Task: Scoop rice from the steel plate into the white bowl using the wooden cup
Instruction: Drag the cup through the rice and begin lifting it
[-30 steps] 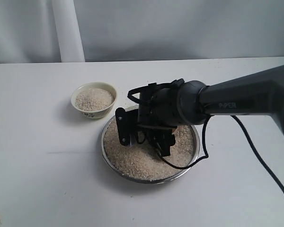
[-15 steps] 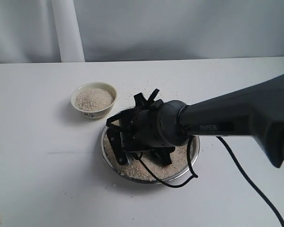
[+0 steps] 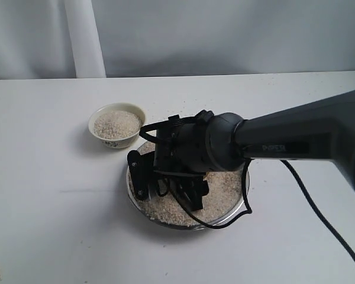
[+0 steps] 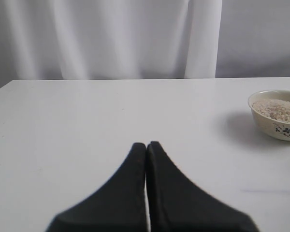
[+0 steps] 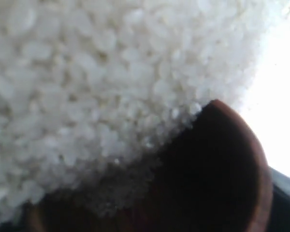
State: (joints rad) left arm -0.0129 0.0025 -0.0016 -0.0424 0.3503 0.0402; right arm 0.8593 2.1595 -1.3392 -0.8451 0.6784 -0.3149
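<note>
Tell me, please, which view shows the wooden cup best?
Right wrist view: the wooden cup close up, rim in the rice. In the exterior view the right gripper hides it; the left wrist view lacks it.

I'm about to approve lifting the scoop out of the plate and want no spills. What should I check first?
1. Scoop contact: wooden cup mouth meets rice - ok.
2. Cup load: cannot tell, inside mostly dark.
3. Grip: right gripper holds it over steel plate - ok.
4. Room in white bowl: not ok, rice near rim.
5. Path: left gripper shut, apart from bowl - ok.
</note>
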